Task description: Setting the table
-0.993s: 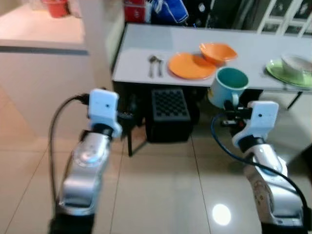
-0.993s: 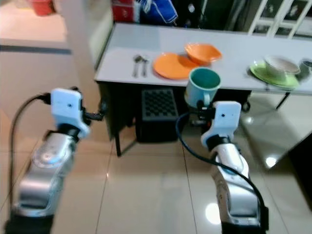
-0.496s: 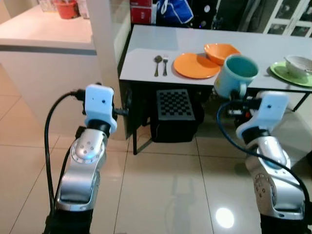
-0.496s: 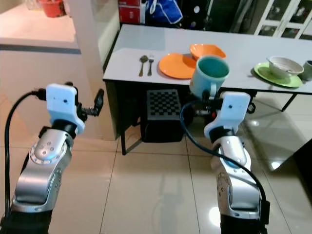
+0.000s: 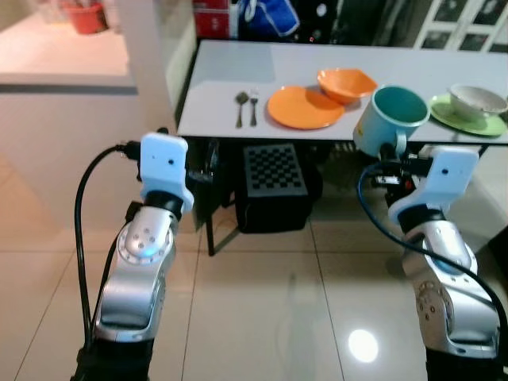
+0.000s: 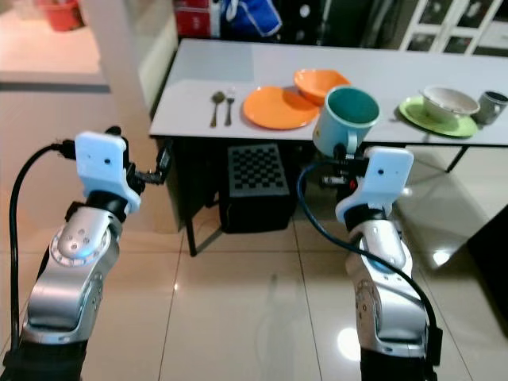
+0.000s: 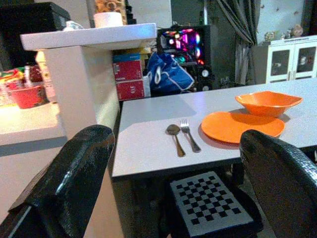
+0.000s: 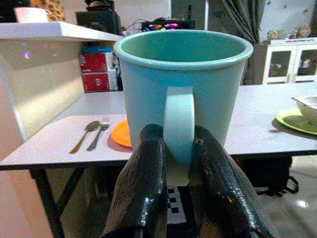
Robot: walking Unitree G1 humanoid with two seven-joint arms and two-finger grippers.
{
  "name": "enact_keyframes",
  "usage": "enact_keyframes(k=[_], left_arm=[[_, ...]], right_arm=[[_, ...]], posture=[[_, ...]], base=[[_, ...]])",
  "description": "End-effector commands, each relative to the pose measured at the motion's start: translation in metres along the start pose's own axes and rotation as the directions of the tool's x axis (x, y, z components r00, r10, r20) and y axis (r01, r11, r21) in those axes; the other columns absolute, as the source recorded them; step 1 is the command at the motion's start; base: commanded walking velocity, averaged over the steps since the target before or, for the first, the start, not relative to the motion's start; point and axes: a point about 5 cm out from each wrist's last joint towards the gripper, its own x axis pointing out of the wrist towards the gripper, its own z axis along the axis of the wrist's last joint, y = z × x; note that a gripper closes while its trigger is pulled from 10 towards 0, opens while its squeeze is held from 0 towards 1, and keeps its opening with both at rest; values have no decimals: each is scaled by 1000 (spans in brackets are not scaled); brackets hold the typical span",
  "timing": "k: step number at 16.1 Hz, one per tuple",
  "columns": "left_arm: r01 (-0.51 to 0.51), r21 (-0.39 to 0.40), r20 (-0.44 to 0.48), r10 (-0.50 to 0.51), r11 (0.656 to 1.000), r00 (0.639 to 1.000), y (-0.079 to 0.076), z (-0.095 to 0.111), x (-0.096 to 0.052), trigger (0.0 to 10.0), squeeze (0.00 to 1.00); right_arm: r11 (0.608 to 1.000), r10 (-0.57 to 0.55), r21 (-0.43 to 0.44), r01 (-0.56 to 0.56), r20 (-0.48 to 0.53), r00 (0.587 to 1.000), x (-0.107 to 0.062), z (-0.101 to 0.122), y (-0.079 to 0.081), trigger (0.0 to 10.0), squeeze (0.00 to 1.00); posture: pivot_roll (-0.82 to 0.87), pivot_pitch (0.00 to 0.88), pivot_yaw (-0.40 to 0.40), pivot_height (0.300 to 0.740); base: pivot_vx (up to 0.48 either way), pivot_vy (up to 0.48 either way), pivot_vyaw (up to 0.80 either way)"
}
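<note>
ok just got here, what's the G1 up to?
It stands facing the white table, setting it. The right gripper is pinching the handle of a teal mug, held up short of the table edge. The left gripper is open, holding nothing. An orange plate, orange bowl, spoon and fork are already laid.

My head cameras look forward and down over both my arms at the table ahead. Each wrist camera looks level along its fingers toward that same table, sharing the orange plate.
</note>
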Motion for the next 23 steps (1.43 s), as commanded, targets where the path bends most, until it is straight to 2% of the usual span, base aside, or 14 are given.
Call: enact_keyframes(k=[1,23], left_arm=[[14,-4,4,-14,1000,1000,-1,1,1,10000,0],[78,0,3,-78,997,997,-7,0,0,10000,0]], right_arm=[[1000,12,9,-12,-2,1000,-1,1,1,10000,0],[1000,-23,11,23,-28,999,-5,-6,-3,10000,0]], posture=[[20,0,-30,740],[19,0,-16,740]], base=[[382,0,0],[394,0,0]])
